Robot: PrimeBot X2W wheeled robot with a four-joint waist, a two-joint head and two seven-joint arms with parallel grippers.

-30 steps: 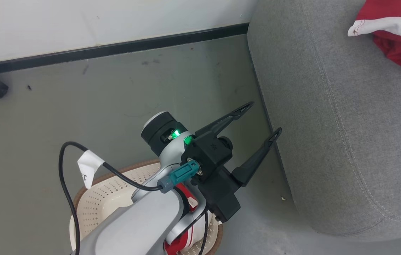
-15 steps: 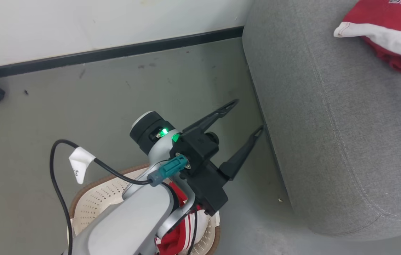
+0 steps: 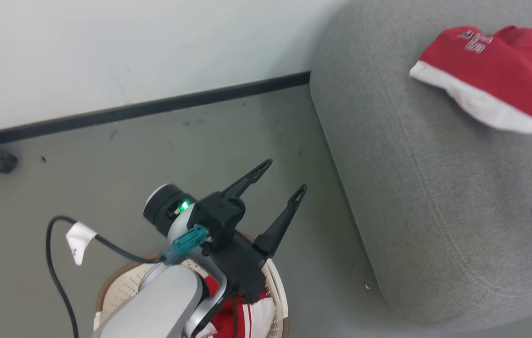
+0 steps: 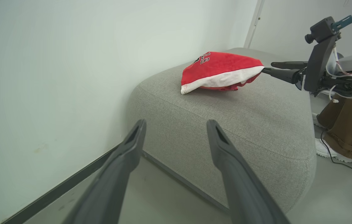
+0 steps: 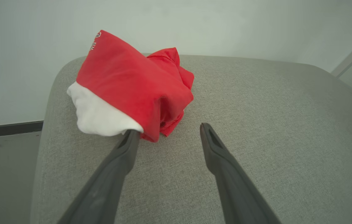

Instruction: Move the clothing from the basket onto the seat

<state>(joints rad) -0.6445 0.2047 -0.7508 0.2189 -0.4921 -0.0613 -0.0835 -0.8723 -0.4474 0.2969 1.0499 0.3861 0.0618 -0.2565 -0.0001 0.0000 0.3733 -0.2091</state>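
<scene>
A crumpled red-and-white sports garment (image 3: 486,80) lies on the large grey woven seat (image 3: 425,197) at two o'clock, against one fingertip of the right gripper (image 5: 168,129), whose fingers are released. At seven o'clock, the left gripper (image 3: 283,177), spread and empty, hangs over the perforated cream plastic basket (image 3: 122,286) holding another red garment (image 3: 247,319).

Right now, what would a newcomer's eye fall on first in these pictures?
First, the bright red garment with its white panel, heaped on the grey seat near the wall, with the open right pincer just at its edge. Next, the left pincer, also open, hangs over the floor beside the seat. Below its arm is the basket, where a second red-and-white piece lies.
</scene>
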